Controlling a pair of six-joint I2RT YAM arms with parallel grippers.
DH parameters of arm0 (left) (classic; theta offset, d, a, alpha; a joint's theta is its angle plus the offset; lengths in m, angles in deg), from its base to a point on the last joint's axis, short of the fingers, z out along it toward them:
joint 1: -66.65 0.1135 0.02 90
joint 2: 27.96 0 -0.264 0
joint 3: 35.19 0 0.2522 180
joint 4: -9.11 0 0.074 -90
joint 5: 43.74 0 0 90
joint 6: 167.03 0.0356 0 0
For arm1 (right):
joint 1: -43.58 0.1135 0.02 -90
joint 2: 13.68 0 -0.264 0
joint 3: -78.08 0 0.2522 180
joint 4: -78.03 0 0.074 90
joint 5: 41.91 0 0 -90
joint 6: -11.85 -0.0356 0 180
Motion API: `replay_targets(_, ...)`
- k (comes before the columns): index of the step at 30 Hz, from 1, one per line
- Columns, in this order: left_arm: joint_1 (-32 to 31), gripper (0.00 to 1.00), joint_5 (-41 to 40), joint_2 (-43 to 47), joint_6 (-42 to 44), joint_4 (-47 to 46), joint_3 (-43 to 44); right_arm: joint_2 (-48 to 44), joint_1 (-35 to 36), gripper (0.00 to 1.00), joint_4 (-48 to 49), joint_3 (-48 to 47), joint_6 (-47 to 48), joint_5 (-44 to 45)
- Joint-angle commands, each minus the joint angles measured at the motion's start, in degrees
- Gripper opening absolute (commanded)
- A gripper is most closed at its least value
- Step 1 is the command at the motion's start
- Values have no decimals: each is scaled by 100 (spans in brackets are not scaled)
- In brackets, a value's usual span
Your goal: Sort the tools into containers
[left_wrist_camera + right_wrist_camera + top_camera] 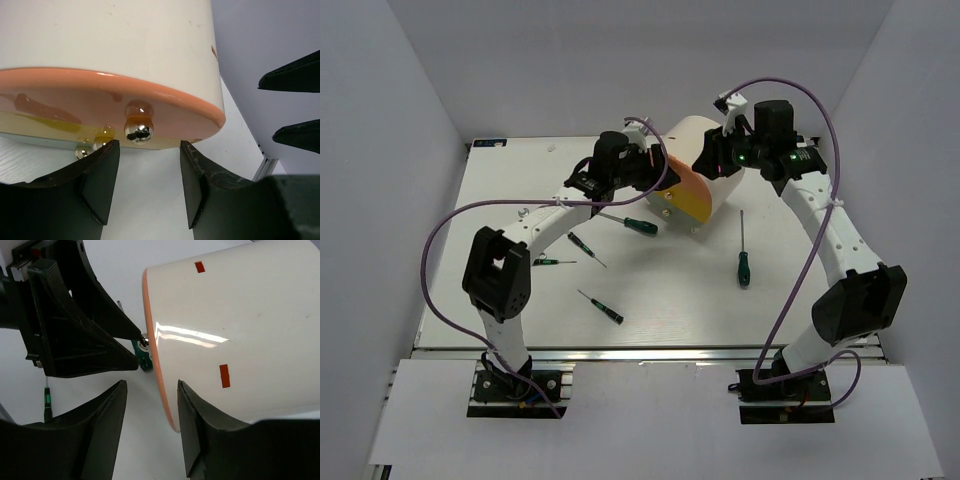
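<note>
Loose screwdrivers lie on the bench, nearer than the cabinet — none sorted yet. Left tool is half open and empty, with the top knob on the cabinet's front just past its tips. Right tool is open too, astride the cabinet's front rim, gripping nothing. Best: centre the knob, close, pull straight out while right tool steadies the cabinet. Left wrist and top show the stacked knobs — only top shows the screwdrivers' spread.
</note>
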Motion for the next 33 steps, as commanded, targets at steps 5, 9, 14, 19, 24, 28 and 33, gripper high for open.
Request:
replay_targets(5,-53,59,-379,-46,-7,5,370,137,-18,51,320,-433,-179,91)
replay_targets(9,-53,57,-415,-186,28,57,519,137,-27,51,337,-424,-179,117)
replay_targets(14,-53,51,-283,-389,10,32,669,119,-18,51,355,-389,-152,170)
replay_targets(19,-53,41,-178,-433,-25,-4,687,111,-18,51,372,-345,-117,196)
replay_targets(24,-53,27,-212,-345,1,22,599,111,-27,51,381,-319,-100,249)
replay_targets(28,-53,23,-318,-134,71,66,415,93,-27,51,381,-249,-82,346)
replay_targets(33,-53,23,-371,252,203,145,63,119,-27,51,416,-99,-21,592)
